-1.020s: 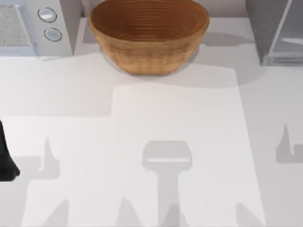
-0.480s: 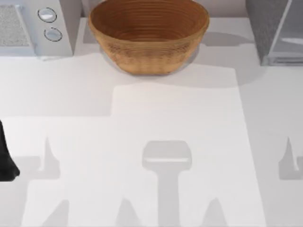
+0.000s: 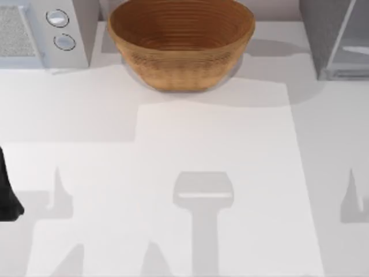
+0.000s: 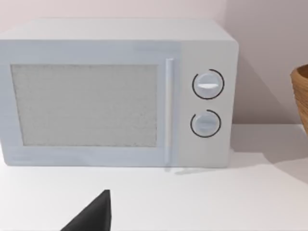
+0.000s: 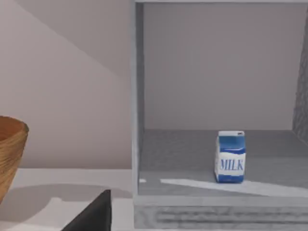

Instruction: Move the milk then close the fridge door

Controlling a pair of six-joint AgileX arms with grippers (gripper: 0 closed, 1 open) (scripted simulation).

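- Milk (image 5: 230, 157), a small blue carton with a white lettered band, stands upright on the speckled grey floor of the open fridge cabinet (image 5: 137, 96), lower right of the right wrist view.
- Fridge door (image 3: 353, 43) is a glassy pale panel at the top view's upper right.
- Wicker basket (image 3: 181, 41), round and ribbed, sits top centre; boxy microwave (image 3: 43, 32) with two knobs upper left.
- Left arm (image 3: 7, 190) is parked at the left edge; I cannot tell how either gripper's jaws stand.
- White table (image 3: 173, 144), plain pale wall behind.

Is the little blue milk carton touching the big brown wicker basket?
Apart. In the right wrist view the blue milk carton stands on the floor inside the open grey fridge cabinet, whose wall separates it from the wicker basket outside.
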